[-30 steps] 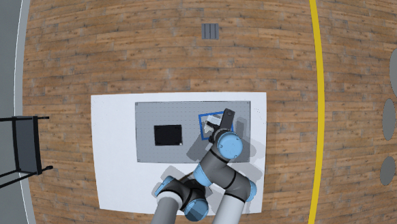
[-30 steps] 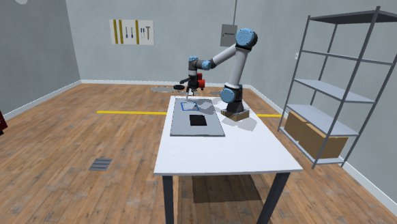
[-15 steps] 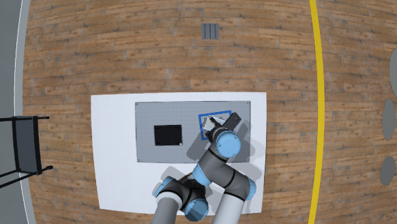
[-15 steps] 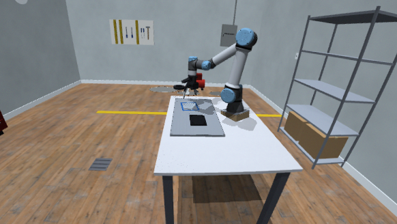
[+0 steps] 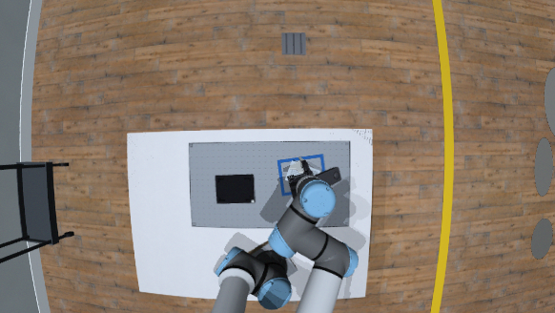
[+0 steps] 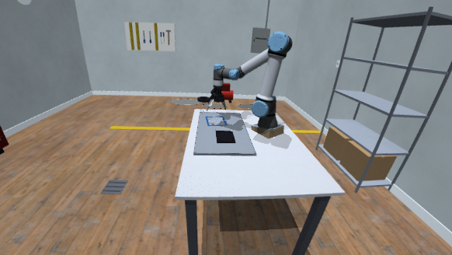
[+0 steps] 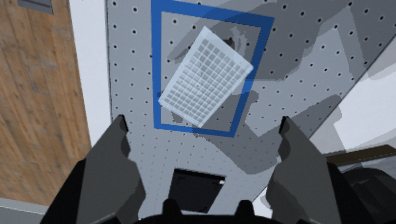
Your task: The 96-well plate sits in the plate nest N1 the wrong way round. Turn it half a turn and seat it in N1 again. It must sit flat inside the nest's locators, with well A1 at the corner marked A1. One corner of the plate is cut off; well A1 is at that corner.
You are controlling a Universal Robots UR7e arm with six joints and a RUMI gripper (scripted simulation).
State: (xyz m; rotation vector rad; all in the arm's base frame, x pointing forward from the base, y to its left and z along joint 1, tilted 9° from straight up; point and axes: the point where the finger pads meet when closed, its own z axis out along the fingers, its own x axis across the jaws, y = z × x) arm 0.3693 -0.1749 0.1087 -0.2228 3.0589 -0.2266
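The clear 96-well plate (image 7: 205, 76) lies on the grey perforated board inside a blue rectangular outline (image 7: 156, 65), turned askew to the outline's sides. I cannot make out its cut-off corner. My gripper (image 7: 203, 116) hangs above the plate with its fingers wide open and nothing between them. In the overhead view the gripper (image 5: 300, 168) covers part of the plate (image 5: 289, 171) and part of the blue outline (image 5: 281, 180). In the side view the gripper (image 6: 217, 104) stands clear above the outline.
A black rectangular pad (image 5: 235, 188) lies on the grey board (image 5: 269, 183) to the left of the blue outline; it also shows in the wrist view (image 7: 195, 190). The arm's base (image 6: 266, 130) stands on the white table. A metal shelf (image 6: 384, 105) stands beside the table.
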